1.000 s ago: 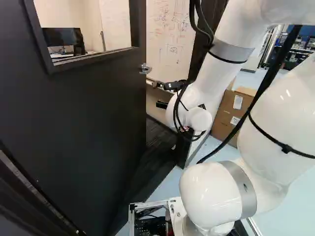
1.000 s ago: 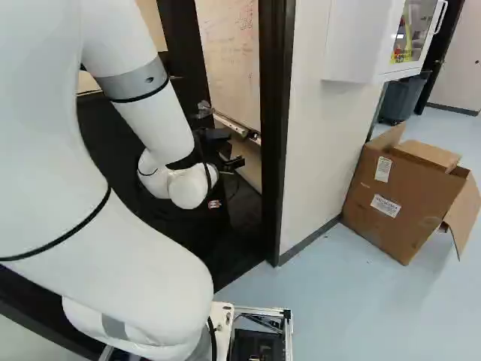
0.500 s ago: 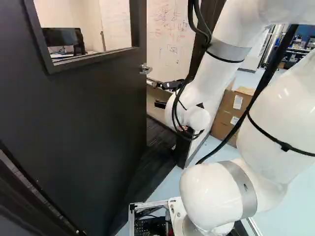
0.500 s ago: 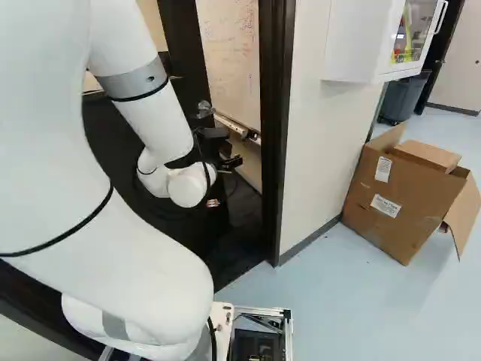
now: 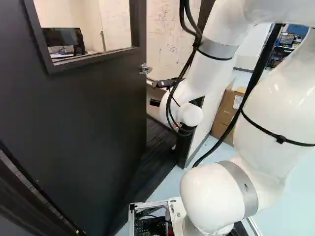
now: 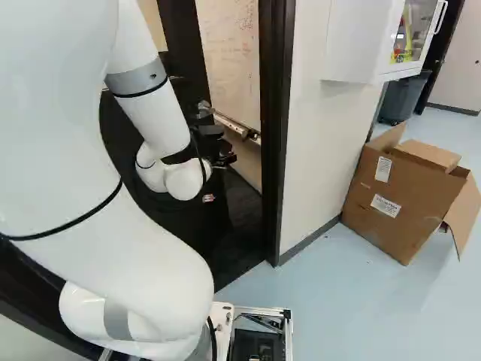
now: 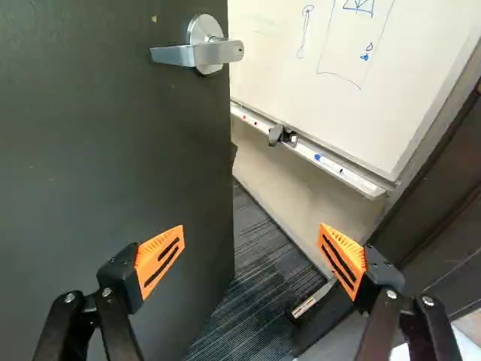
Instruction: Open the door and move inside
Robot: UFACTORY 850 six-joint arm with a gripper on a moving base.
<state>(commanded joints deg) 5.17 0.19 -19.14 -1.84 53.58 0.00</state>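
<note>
1 door (image 7: 98, 150) open w/ 1 hndl (image 7: 214, 53); 1 whitebd (image 7: 421, 75) beyond; jaws wide, 2 pads (image 7: 154, 259) apart.

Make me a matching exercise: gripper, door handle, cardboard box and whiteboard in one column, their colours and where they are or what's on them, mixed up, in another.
1. gripper
2. door handle
3. cardboard box
4. whiteboard

A. silver, on the door
B. white, with marker drawings
C. black, with orange pads
D. brown, on the floor

Pairs: 1-C, 2-A, 3-D, 4-B
</note>
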